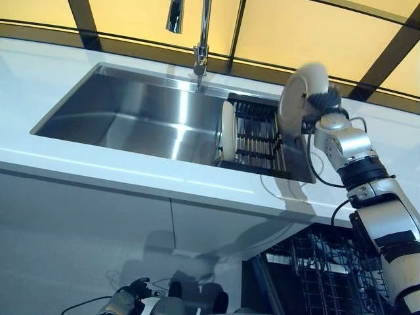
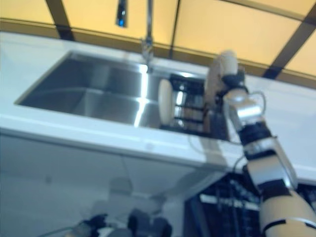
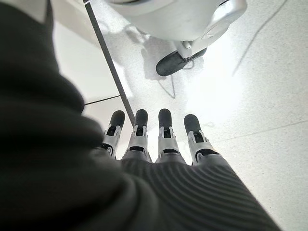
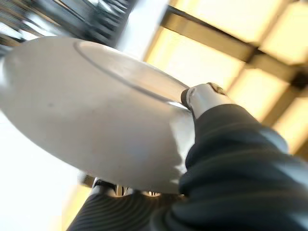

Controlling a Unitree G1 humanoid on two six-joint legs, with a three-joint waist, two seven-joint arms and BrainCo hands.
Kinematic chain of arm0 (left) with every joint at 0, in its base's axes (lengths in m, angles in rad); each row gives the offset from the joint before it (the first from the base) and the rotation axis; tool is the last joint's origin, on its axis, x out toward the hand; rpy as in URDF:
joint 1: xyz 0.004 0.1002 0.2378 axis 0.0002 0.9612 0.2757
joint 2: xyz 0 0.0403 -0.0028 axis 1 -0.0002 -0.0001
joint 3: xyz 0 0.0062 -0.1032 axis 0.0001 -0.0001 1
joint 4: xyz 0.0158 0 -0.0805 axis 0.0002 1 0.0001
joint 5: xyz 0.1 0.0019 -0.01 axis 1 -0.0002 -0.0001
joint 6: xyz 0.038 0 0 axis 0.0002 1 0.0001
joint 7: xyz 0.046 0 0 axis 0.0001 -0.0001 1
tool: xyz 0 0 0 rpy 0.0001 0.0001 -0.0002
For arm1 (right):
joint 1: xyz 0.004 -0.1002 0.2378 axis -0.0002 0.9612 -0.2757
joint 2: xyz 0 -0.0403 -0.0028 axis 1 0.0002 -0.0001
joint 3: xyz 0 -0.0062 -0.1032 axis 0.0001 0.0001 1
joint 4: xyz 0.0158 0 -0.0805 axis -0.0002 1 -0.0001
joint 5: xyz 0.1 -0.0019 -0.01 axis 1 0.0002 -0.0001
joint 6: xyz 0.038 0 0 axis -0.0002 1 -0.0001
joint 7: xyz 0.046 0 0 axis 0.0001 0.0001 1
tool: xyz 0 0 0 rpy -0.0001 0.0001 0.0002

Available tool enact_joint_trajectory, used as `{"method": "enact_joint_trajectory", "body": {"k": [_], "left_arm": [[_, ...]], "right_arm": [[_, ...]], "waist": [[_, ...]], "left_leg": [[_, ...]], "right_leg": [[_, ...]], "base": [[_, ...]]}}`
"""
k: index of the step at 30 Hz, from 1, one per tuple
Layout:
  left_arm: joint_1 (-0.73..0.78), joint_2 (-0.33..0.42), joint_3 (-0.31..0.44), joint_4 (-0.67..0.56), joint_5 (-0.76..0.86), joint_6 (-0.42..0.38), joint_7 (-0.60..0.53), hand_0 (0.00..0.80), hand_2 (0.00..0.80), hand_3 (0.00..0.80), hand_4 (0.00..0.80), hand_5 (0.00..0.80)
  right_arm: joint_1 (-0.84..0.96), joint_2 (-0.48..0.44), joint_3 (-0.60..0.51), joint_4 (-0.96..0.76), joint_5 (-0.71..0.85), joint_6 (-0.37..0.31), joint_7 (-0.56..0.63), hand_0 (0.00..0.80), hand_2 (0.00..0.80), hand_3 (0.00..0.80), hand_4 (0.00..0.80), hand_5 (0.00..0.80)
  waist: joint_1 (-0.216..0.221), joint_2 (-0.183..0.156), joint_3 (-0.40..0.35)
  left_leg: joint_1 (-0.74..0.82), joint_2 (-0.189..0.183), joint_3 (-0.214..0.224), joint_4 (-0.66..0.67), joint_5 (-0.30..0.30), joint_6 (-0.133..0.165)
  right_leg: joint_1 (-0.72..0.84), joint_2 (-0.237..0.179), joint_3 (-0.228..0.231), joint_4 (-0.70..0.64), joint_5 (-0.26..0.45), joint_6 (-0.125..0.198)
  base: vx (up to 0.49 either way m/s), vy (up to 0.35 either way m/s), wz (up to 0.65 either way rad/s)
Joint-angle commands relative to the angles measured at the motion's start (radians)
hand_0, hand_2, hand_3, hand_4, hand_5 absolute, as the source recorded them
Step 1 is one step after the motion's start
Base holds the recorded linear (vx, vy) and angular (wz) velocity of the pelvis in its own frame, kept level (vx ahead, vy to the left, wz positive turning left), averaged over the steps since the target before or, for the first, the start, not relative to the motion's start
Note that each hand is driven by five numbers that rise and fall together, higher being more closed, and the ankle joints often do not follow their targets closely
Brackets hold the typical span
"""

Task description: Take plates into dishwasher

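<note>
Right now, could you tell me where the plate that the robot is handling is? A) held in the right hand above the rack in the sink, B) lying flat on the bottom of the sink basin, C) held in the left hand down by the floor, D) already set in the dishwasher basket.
A: the right hand pinches the white plate at its rim, up above the dark rack in the sink, where another plate stands.
</note>
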Motion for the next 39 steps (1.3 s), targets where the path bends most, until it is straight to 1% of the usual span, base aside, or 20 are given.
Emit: {"method": "enact_joint_trajectory", "body": {"k": [1, 4, 5, 7, 9, 12, 15, 16, 17, 18, 20, 23, 25, 29, 30, 31, 32, 34, 35, 39], "left_arm": [[0.003, -0.006, -0.056, 0.006, 0.039, -0.050, 0.006, 0.000, 0.000, 0.000, 0.000, 0.000], [0.030, -0.015, -0.035, 0.010, 0.054, -0.065, 0.004, 0.000, 0.000, 0.000, 0.000, 0.000], [0.038, -0.018, -0.028, 0.011, 0.056, -0.069, 0.000, 0.000, 0.000, 0.000, 0.000, 0.000], [0.061, -0.035, -0.016, 0.016, 0.075, -0.075, -0.001, 0.000, 0.000, 0.000, 0.000, 0.000], [0.073, -0.043, -0.012, 0.025, 0.090, -0.062, 0.003, 0.000, 0.000, 0.000, 0.000, 0.000], [0.070, -0.040, -0.001, 0.045, 0.102, -0.027, 0.002, 0.000, 0.000, 0.000, 0.000, 0.000], [0.047, -0.027, 0.017, 0.058, 0.093, -0.008, 0.000, 0.000, 0.000, 0.000, 0.000, 0.000], [0.044, -0.022, 0.027, 0.063, 0.074, -0.010, 0.004, 0.000, 0.000, 0.000, 0.000, 0.000], [0.044, -0.022, 0.027, 0.063, 0.074, -0.010, 0.004, 0.000, 0.000, 0.000, 0.000, 0.000], [0.038, -0.017, 0.040, 0.061, 0.053, -0.012, 0.011, 0.000, 0.000, 0.000, 0.000, 0.000], [0.021, -0.013, 0.049, 0.067, 0.026, -0.027, 0.023, 0.000, 0.000, 0.000, 0.000, 0.000], [-0.003, -0.013, 0.052, 0.055, -0.006, -0.046, 0.038, 0.000, 0.000, 0.000, 0.000, 0.000], [-0.016, -0.015, 0.045, 0.047, -0.026, -0.063, 0.047, 0.000, 0.000, 0.000, 0.000, 0.000], [-0.024, -0.020, 0.048, 0.011, -0.033, -0.073, 0.065, 0.000, 0.000, 0.000, 0.000, 0.000], [-0.024, -0.021, 0.049, 0.005, -0.033, -0.070, 0.072, 0.000, 0.000, 0.000, 0.000, 0.000], [-0.024, -0.020, 0.050, 0.003, -0.034, -0.064, 0.078, 0.000, 0.000, 0.000, 0.000, 0.000], [-0.023, -0.021, 0.054, 0.005, -0.027, -0.064, 0.078, 0.000, 0.000, 0.000, 0.000, 0.000], [-0.019, -0.020, 0.062, 0.011, -0.022, -0.067, 0.073, 0.000, 0.000, 0.000, 0.000, 0.000], [-0.015, -0.024, 0.065, 0.008, -0.016, -0.062, 0.072, 0.000, 0.000, 0.000, 0.000, 0.000], [0.004, -0.038, 0.071, 0.019, 0.014, -0.069, 0.070, 0.000, 0.000, 0.000, 0.000, 0.000]], "right_arm": [[0.001, -0.144, -0.048, -0.228, -0.186, -0.162, -0.109, 0.800, 0.800, 0.800, 0.800, 0.800], [0.120, -0.151, -0.120, -0.400, -0.254, -0.224, -0.132, 0.800, 0.800, 0.800, 0.800, 0.800], [0.163, -0.156, -0.150, -0.457, -0.252, -0.229, -0.128, 0.800, 0.800, 0.800, 0.800, 0.800], [0.314, -0.163, -0.247, -0.596, -0.244, -0.265, -0.115, 0.800, 0.800, 0.800, 0.800, 0.800], [0.432, -0.150, -0.325, -0.686, -0.241, -0.315, -0.099, 0.800, 0.800, 0.800, 0.800, 0.800], [0.540, -0.141, -0.396, -0.762, -0.248, -0.356, -0.074, 0.800, 0.800, 0.800, 0.800, 0.800], [0.614, -0.141, -0.432, -0.802, -0.254, -0.388, -0.051, 0.800, 0.800, 0.800, 0.800, 0.800], [0.661, -0.142, -0.454, -0.826, -0.232, -0.409, -0.036, 0.800, 0.800, 0.800, 0.800, 0.800], [0.661, -0.142, -0.454, -0.826, -0.232, -0.409, -0.036, 0.800, 0.800, 0.800, 0.800, 0.800], [0.717, -0.143, -0.476, -0.839, -0.220, -0.439, -0.013, 0.800, 0.800, 0.800, 0.800, 0.800], [0.778, -0.139, -0.501, -0.851, -0.200, -0.482, 0.002, 0.800, 0.800, 0.800, 0.800, 0.800], [0.820, -0.128, -0.516, -0.858, -0.173, -0.504, 0.011, 0.800, 0.800, 0.800, 0.800, 0.800], [0.828, -0.122, -0.510, -0.859, -0.157, -0.497, 0.002, 0.800, 0.800, 0.800, 0.800, 0.800], [0.867, -0.084, -0.492, -0.847, -0.160, -0.498, 0.002, 0.800, 0.800, 0.800, 0.800, 0.800], [0.878, -0.077, -0.483, -0.836, -0.168, -0.502, 0.003, 0.800, 0.800, 0.800, 0.800, 0.800], [0.891, -0.064, -0.471, -0.821, -0.161, -0.506, 0.016, 0.800, 0.800, 0.800, 0.800, 0.800], [0.899, -0.059, -0.460, -0.810, -0.170, -0.507, 0.028, 0.800, 0.800, 0.800, 0.800, 0.800], [0.909, -0.059, -0.441, -0.800, -0.174, -0.499, 0.063, 0.800, 0.800, 0.800, 0.800, 0.800], [0.911, -0.061, -0.426, -0.793, -0.176, -0.478, 0.101, 0.800, 0.800, 0.800, 0.800, 0.800], [0.906, -0.074, -0.357, -0.746, -0.203, -0.436, 0.217, 0.800, 0.800, 0.800, 0.800, 0.800]], "waist": [[0.002, 0.022, -0.040], [-0.022, 0.034, -0.044], [-0.034, 0.039, -0.045], [-0.075, 0.054, -0.044], [-0.113, 0.058, -0.040], [-0.170, 0.052, -0.036], [-0.211, 0.045, -0.031], [-0.225, 0.043, -0.032], [-0.225, 0.043, -0.032], [-0.238, 0.041, -0.032], [-0.250, 0.037, -0.037], [-0.256, 0.039, -0.045], [-0.254, 0.042, -0.049], [-0.239, 0.042, -0.056], [-0.231, 0.042, -0.059], [-0.220, 0.038, -0.063], [-0.214, 0.036, -0.063], [-0.209, 0.035, -0.062], [-0.206, 0.034, -0.062], [-0.193, 0.031, -0.057]], "left_leg": [[0.010, -0.030, -0.013, 0.003, -0.097, 0.027], [0.016, -0.043, -0.020, 0.003, -0.105, 0.037], [0.018, -0.045, -0.019, 0.003, -0.108, 0.040], [0.022, -0.051, -0.009, 0.003, -0.118, 0.045], [0.020, -0.055, 0.009, 0.003, -0.126, 0.043], [0.027, -0.052, 0.068, 0.003, -0.142, 0.036], [0.029, -0.038, 0.145, 0.003, -0.149, 0.033], [0.031, -0.027, 0.180, 0.003, -0.148, 0.033], [0.031, -0.027, 0.180, 0.003, -0.148, 0.033], [0.037, -0.017, 0.209, 0.003, -0.151, 0.034], [0.031, -0.005, 0.243, 0.003, -0.146, 0.037], [0.027, 0.010, 0.275, 0.003, -0.140, 0.039], [0.023, 0.019, 0.288, 0.003, -0.134, 0.039], [0.013, 0.031, 0.295, 0.003, -0.124, 0.041], [0.006, 0.038, 0.299, 0.003, -0.117, 0.036], [0.001, 0.044, 0.311, 0.003, -0.110, 0.028], [-0.001, 0.050, 0.311, 0.003, -0.104, 0.020], [-0.004, 0.067, 0.305, 0.003, -0.090, 0.002], [-0.007, 0.074, 0.298, 0.003, -0.083, -0.008], [-0.034, 0.100, 0.287, 0.003, -0.048, -0.040]], "right_leg": [[-0.042, -0.127, -0.003, 0.168, -0.016, 0.147], [-0.065, -0.151, 0.017, 0.202, 0.012, 0.149], [-0.077, -0.158, 0.025, 0.215, 0.020, 0.150], [-0.109, -0.163, 0.047, 0.245, 0.039, 0.153], [-0.135, -0.158, 0.067, 0.239, 0.058, 0.161], [-0.178, -0.145, 0.081, 0.202, 0.091, 0.179], [-0.207, -0.146, 0.064, 0.195, 0.116, 0.191], [-0.209, -0.146, 0.061, 0.201, 0.117, 0.193], [-0.209, -0.146, 0.061, 0.201, 0.117, 0.193], [-0.200, -0.150, 0.062, 0.219, 0.112, 0.194], [-0.181, -0.159, 0.061, 0.236, 0.104, 0.190], [-0.152, -0.167, 0.058, 0.248, 0.078, 0.185], [-0.133, -0.165, 0.056, 0.247, 0.058, 0.182], [-0.093, -0.151, 0.061, 0.252, 0.015, 0.184], [-0.073, -0.146, 0.051, 0.228, -0.011, 0.181], [-0.043, -0.131, 0.027, 0.182, -0.037, 0.180], [-0.031, -0.122, 0.022, 0.159, -0.047, 0.179], [-0.011, -0.096, 0.024, 0.109, -0.067, 0.164], [-0.005, -0.083, 0.030, 0.093, -0.071, 0.154], [0.011, -0.048, 0.029, 0.062, -0.081, 0.119]], "base": [[0.005, 0.133, 0.01], [0.015, 0.178, -0.11], [0.012, 0.239, -0.17], [-0.003, 0.237, -0.05], [-0.028, 0.149, -0.20], [-0.047, 0.061, -0.45], [-0.085, 0.010, -0.75], [-0.056, 0.000, -0.74], [-0.065, -0.013, -1.46], [-0.058, -0.019, -1.15], [-0.114, -0.055, -1.18], [-0.104, -0.082, -0.82], [-0.108, -0.129, -0.85], [-0.138, -0.209, -0.28], [-0.173, -0.370, -0.15], [-0.156, -0.398, -0.11], [-0.117, -0.382, -0.16], [-0.089, -0.332, -0.24], [-0.105, -0.337, -0.15], [-0.096, -0.255, -0.04]]}}
